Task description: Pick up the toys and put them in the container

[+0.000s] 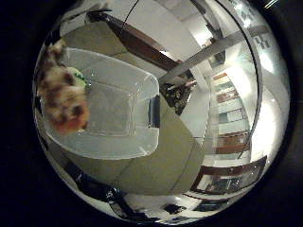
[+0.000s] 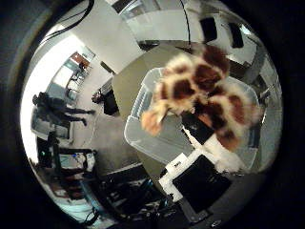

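Office space with white walls and shelving rings an olive-tan bench [image 1: 165, 156], on which sits a clear plastic container [image 1: 118, 113] with a pale rim and a dark handle at one end. Close to the palm hangs a plush toy [image 2: 205, 95], cream and fluffy with dark brown spots and an orange tip, poised above the container's open mouth and apart from its floor. White and black parts of the hand [image 2: 200, 171] reach in beside the toy, and one white finger [image 2: 214, 150] runs up into its fur; the toy looks held against the palm, but how tightly the fingers curl round it cannot be told, since the fur hides their ends. In the little-finger side view something small and green [image 1: 78, 75] shows inside the container, partly hidden behind the toy, too unclear to name. Otherwise what shows of the container's floor is bare, leaving room within its walls. Its rim sits well inside the bench edges, with open bench surface beyond the handle end and along the long side.
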`<state>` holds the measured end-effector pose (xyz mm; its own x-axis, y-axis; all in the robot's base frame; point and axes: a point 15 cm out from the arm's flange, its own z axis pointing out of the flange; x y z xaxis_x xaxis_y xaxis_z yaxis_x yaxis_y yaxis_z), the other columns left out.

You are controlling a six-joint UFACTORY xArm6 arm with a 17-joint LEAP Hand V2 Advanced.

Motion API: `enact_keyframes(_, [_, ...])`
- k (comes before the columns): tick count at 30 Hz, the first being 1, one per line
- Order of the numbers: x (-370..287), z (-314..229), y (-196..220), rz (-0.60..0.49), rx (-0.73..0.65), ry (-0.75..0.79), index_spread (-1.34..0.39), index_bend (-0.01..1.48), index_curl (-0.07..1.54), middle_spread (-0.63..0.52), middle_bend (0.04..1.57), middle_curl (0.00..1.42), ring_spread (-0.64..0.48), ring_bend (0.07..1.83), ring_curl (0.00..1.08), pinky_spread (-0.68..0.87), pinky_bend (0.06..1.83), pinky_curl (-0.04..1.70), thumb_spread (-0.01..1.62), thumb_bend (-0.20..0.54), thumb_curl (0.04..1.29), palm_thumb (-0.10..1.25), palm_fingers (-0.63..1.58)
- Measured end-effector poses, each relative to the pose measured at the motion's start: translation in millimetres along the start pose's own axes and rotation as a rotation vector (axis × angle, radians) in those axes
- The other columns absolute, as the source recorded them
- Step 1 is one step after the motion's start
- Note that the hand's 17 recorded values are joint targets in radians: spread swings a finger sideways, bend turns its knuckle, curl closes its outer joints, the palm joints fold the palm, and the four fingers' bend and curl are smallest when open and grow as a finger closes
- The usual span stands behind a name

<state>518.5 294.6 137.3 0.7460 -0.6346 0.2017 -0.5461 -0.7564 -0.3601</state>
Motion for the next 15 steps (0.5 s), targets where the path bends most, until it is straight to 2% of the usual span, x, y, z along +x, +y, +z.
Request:
enact_keyframes(6, [11,-9,-2,0.007,0.012,0.012,-0.45,0.27,0.53,-0.22,0.29,0.49,-0.17,0.51,0.36,0.33,0.64,0.34,1.06,-0.025,0.48,0.76,0.26])
enact_keyframes(10, [42,-27,-1,0.032,0.034,0.044,-0.45,0.23,0.49,-0.21,0.26,0.46,-0.13,0.47,0.33,0.37,0.63,0.3,1.06,-0.025,0.47,0.75,0.28])
enact_keyframes(15, [93,-49,29,0.072,0.031,0.093,-0.45,0.18,0.44,-0.17,0.23,0.42,-0.08,0.42,0.3,0.41,0.63,0.23,1.06,-0.026,0.45,0.71,0.31])
